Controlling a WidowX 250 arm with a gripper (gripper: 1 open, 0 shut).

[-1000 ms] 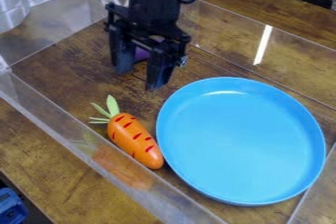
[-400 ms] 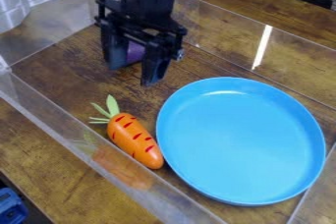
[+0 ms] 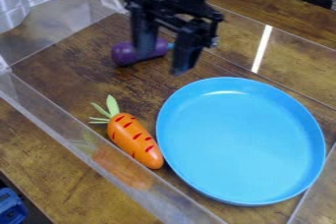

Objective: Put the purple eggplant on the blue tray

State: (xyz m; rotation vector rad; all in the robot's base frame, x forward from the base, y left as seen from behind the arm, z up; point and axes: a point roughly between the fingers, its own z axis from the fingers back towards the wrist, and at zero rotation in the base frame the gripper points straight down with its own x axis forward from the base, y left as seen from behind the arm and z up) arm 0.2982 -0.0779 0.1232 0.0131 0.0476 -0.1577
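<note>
Brown wood with a visible grain forms the table (image 3: 59,69), its boards running slantwise across the view. A transparent wall (image 3: 53,110) edges it, running from the upper left down toward the bottom, and a narrow pale streak (image 3: 262,48) lies beyond the tray. Little of the room shows past the wall.

The bright blue tray (image 3: 241,141) rests flat at the lower right. Above the table, near the top centre, hangs the black gripper (image 3: 164,55), slightly blurred, its two fingers apart with wood visible between them. The orange carrot (image 3: 134,140) lies just beside the tray, green leaves toward the upper left.

Dark purple and smooth, the eggplant (image 3: 129,54) lies on the table beyond the carrot, off the tray, partly hidden by one finger. Its long axis slants from lower left to upper right.
</note>
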